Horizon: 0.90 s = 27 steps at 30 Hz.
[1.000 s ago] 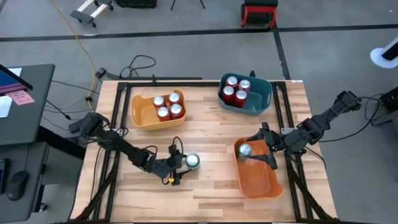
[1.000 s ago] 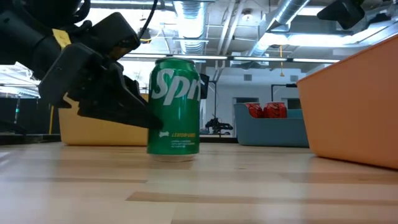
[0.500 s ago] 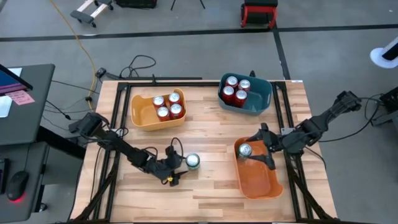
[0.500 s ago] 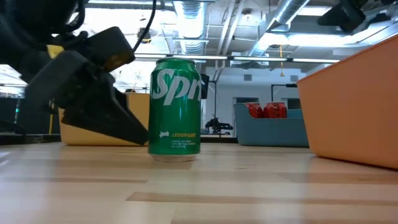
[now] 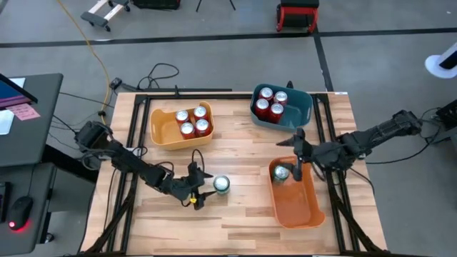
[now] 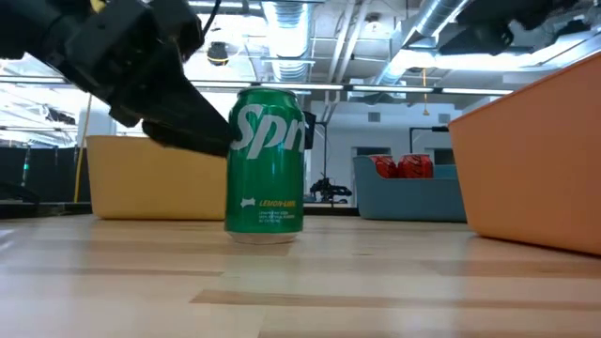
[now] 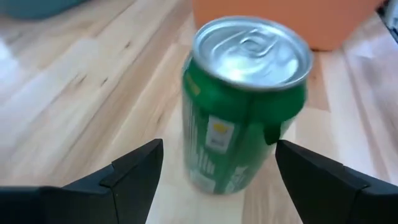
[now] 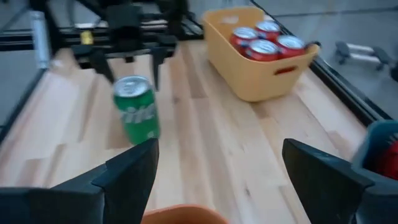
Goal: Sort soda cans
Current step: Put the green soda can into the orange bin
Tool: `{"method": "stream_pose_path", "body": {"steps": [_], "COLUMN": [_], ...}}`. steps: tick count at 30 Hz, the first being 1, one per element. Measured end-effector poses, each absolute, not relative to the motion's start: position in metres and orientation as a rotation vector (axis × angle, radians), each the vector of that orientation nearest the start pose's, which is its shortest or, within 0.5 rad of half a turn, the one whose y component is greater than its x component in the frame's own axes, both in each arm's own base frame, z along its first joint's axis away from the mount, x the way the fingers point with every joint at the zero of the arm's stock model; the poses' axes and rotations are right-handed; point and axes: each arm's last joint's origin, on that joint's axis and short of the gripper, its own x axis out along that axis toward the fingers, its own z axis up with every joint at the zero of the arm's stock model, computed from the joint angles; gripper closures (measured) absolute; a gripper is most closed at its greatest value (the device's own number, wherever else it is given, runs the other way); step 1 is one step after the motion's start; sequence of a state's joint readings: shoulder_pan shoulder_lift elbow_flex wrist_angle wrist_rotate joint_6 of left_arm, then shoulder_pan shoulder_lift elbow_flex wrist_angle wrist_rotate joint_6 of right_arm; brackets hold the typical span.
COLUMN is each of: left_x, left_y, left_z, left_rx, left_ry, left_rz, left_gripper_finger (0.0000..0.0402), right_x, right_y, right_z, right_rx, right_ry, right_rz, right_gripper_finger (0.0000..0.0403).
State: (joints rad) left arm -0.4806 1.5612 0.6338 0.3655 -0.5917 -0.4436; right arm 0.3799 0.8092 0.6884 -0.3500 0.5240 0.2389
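Sorting is nearing completion — 4 red cans are sitting in the yellow bin [image 5: 161,128], 4 in the teal bin [image 5: 298,114], 1 green can in the orange bin [image 5: 303,208], while the last green can [image 5: 221,185] is standing upright on the table [image 5: 235,150], the left gripper [image 5: 201,187] just beside it with fingers apart and empty, the right gripper [image 5: 298,151] likewise spread above the orange bin.

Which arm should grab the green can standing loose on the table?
Left. The left gripper is open right beside the green can; the right gripper is across the table, over the orange bin.

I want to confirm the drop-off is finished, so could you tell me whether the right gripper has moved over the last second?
Yes. The right gripper has pulled away from the green can in the orange bin, shifting toward the teal bin, jaws open.
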Motion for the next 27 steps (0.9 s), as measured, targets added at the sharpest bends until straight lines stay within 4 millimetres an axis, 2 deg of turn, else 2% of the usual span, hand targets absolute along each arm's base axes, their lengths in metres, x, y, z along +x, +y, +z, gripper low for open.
{"method": "stream_pose_path", "body": {"steps": [3, 9, 15, 23, 27], "left_x": [0.266, 0.266, 0.268, 0.268, 0.271], "left_y": [-0.115, -0.116, -0.112, -0.112, -0.11], "left_z": [0.156, 0.154, 0.155, 0.155, 0.157], "left_rx": [-0.205, -0.167, -0.146, -0.036, -0.033], "left_ry": [0.462, 0.468, 0.46, 0.481, 0.462], "left_rz": [0.238, 0.229, 0.249, 0.195, 0.188], "left_gripper_finger": [0.0095, 0.0095, 0.0095, 0.0095, 0.0094], "right_x": [0.169, 0.18, 0.196, 0.207, 0.215], "right_y": [0.046, 0.048, 0.054, 0.062, 0.066], "right_z": [0.28, 0.272, 0.256, 0.245, 0.243], "right_rx": [0.065, 0.11, 0.03, -0.005, -0.015], "right_ry": [0.409, 0.431, 0.459, 0.509, 0.477], "right_rz": [-0.227, -0.303, -0.42, -0.379, -0.358], "right_gripper_finger": [0.0042, 0.0048, 0.0067, 0.0078, 0.0078]}}
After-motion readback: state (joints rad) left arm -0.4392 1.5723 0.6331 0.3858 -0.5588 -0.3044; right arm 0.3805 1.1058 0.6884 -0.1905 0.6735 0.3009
